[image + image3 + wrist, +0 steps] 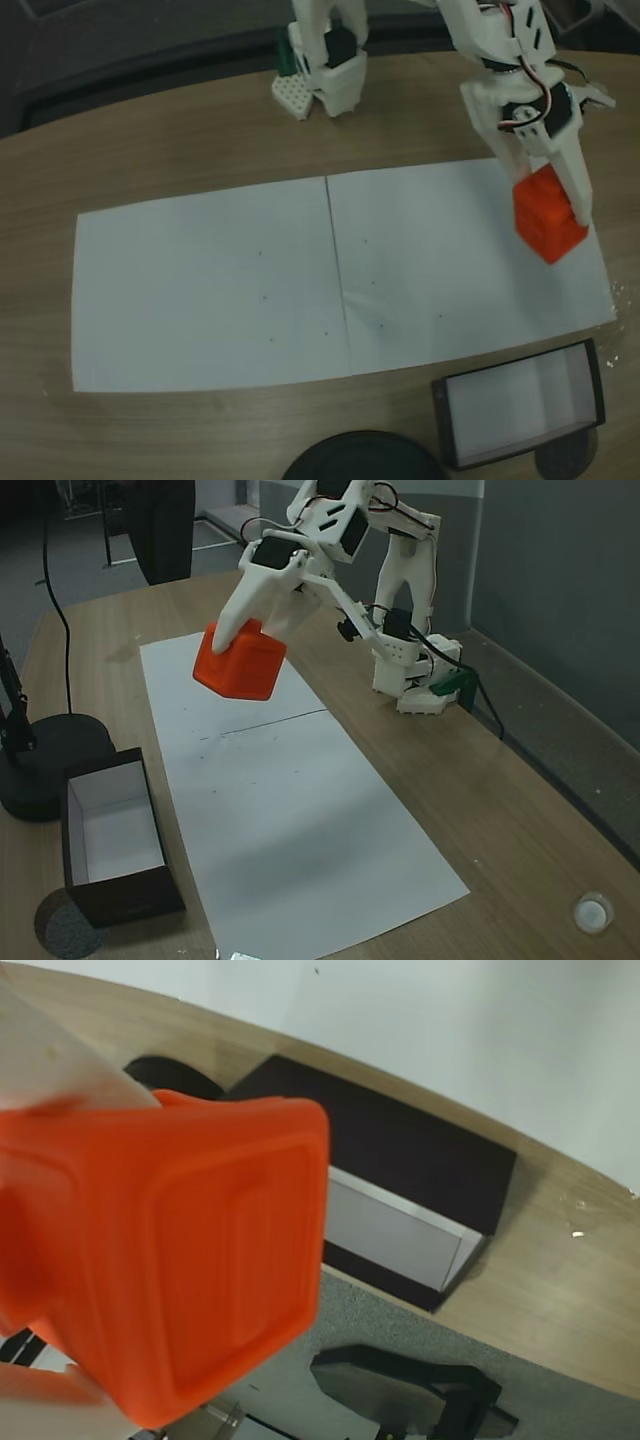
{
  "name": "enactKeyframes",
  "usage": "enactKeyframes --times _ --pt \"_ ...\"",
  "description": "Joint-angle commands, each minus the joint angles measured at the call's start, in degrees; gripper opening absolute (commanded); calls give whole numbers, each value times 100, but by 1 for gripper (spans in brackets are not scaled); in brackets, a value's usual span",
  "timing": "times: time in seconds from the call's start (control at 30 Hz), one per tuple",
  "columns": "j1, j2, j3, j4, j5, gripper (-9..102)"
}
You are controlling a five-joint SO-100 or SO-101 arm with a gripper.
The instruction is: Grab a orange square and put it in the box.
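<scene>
The orange square (548, 222) (241, 663) is a bright orange cube held in the air above the white paper, well off the table. My white gripper (562, 205) (240, 640) is shut on it from above. The cube (170, 1260) is large in the wrist view, with a raised mark on its face. The box (520, 402) (118, 840) is a shallow black-walled tray with a white inside, standing on the wood beyond the paper's edge. In the wrist view the box (420, 1210) lies past the cube, apart from it.
Two white paper sheets (260, 290) cover the middle of the wooden table. A round black disc (362, 458) (50, 760) lies beside the box. The arm's base (325, 70) (415, 670) stands at the table's far edge. A small white cap (592, 913) lies near a corner.
</scene>
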Motion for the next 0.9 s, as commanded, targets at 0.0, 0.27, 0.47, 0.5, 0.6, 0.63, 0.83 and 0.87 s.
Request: enactKeyframes --times 0.0,0.27,0.47,0.5,0.6,0.63,0.83,0.87 --pt "-53 -1099 -2021 53 53 14" --pt "0 -3973 -5335 580 35 14" --pt "141 -5071 -6601 589 9 16" --pt "176 -5142 -6680 580 -26 16" --pt "325 -5238 -6803 571 -308 16" --pt "369 -5238 -6803 554 -360 16" --pt "905 -5309 -6732 334 -466 14" --pt "932 -5309 -6724 334 -466 14"
